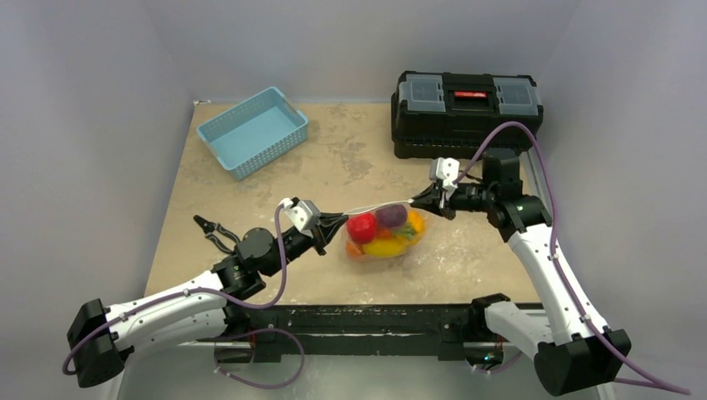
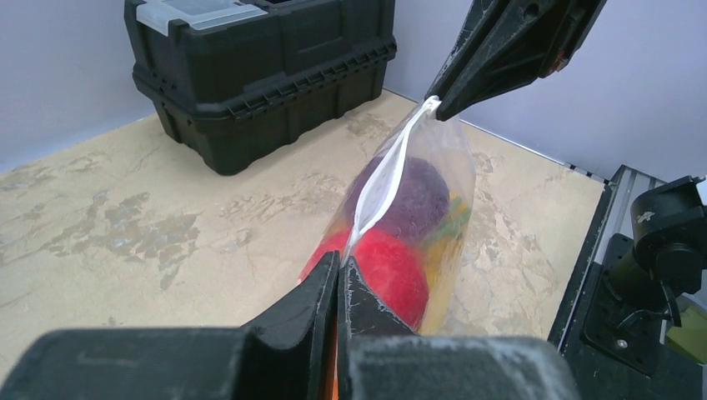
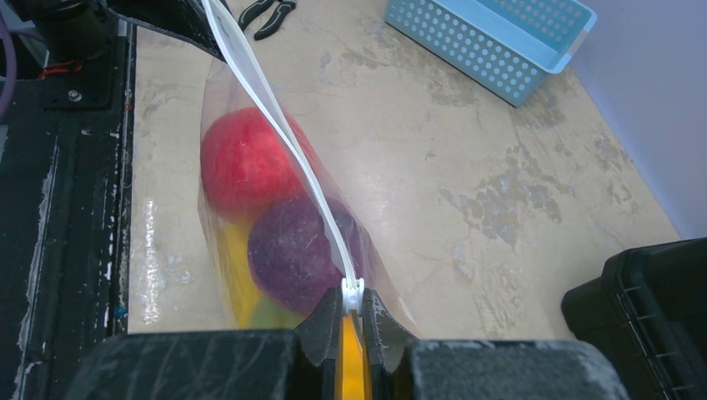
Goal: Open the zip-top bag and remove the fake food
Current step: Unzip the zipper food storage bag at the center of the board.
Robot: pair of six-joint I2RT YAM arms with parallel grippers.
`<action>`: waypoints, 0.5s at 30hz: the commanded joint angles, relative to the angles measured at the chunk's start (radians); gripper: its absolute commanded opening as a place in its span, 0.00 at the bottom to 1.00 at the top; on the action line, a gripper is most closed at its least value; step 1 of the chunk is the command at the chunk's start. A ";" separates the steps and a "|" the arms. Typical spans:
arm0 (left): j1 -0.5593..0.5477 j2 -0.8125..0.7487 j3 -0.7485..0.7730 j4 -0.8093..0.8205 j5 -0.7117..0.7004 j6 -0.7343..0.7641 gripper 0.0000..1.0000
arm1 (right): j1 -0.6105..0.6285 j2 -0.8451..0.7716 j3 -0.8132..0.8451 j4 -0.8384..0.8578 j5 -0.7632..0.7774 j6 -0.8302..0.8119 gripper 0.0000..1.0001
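Holding the bag (image 1: 385, 237) up by both ends of its zip strip (image 2: 379, 179), over the table (image 1: 350, 158) near its front middle, well apart from the basket (image 1: 250, 133) and the toolbox (image 1: 467, 112). Clamped on the left end with the left gripper (image 1: 338, 223), closed down to a sliver on the white strip; clamped on the right end with the right gripper (image 1: 417, 202), likewise pinched tight on the strip and nothing else. Equally near for both arms, then, and no free gripper. Stretched taut from one pinch to the other, running left to right across the table and slanting away from the arm bases toward the right. Hanging below that line inside the clear plastic: the fake food (image 1: 379, 232), with a red piece (image 3: 246, 167) toward the left pinch, a purple piece (image 3: 296, 254) toward the right, yellow and orange underneath. Cannot tell whether resting on the table or just clear of it. Looks unzipped along much of its length, the white band parted into two lips. Judging from this, no use in pulling outward along the strip, since that only tightens it; better to regrip one lip and draw it across the long axis, toward or away from the arm bases. Risk of dropping the load if either end is let go
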 commanded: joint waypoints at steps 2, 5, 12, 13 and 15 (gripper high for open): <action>0.017 -0.032 -0.011 0.011 -0.037 -0.005 0.00 | -0.036 -0.026 -0.011 0.057 0.051 -0.011 0.00; 0.020 -0.041 -0.012 0.004 -0.042 -0.005 0.00 | -0.045 -0.035 -0.015 0.060 0.059 -0.011 0.00; 0.025 -0.057 -0.016 -0.017 -0.048 -0.005 0.00 | -0.074 -0.047 -0.035 0.064 0.074 -0.014 0.00; 0.025 -0.059 -0.017 -0.019 -0.050 -0.005 0.00 | -0.079 -0.050 -0.039 0.065 0.075 -0.014 0.00; 0.024 -0.065 -0.019 -0.022 -0.053 -0.005 0.00 | -0.088 -0.056 -0.046 0.068 0.077 -0.014 0.00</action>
